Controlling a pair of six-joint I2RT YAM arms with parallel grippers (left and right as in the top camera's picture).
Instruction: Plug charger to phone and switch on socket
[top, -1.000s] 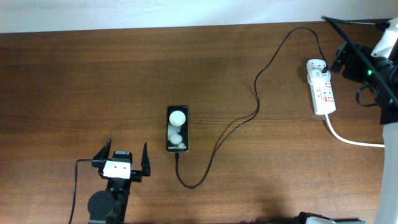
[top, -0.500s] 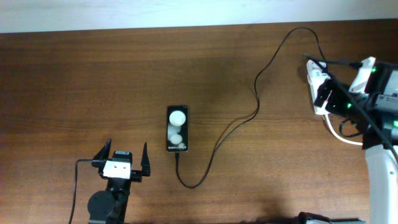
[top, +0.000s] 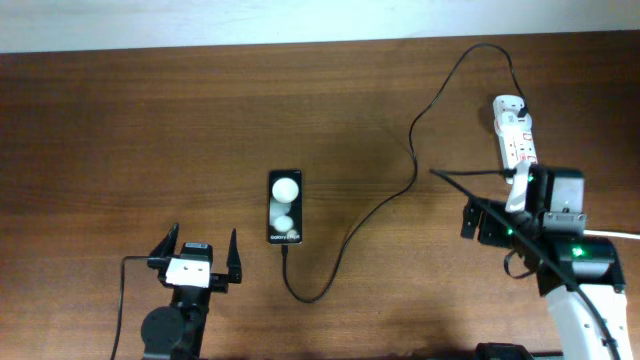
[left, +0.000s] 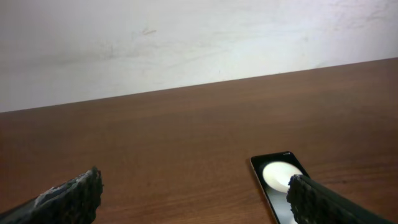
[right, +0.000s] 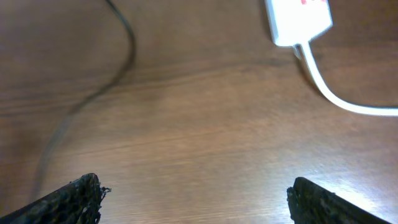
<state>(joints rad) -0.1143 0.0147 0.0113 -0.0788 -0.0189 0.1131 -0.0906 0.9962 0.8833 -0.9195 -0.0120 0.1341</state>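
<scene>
Mid-table: phone, charger tip at its near end, cable running to socket by the far right corner. Near the front edge: left gripper, fingers spread, empty. Just short of socket: right gripper, fingers spread wide, empty.

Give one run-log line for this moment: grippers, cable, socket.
left gripper open, empty | right gripper open, short of socket | charger tip at phone bottom edge | socket state unclear
</scene>
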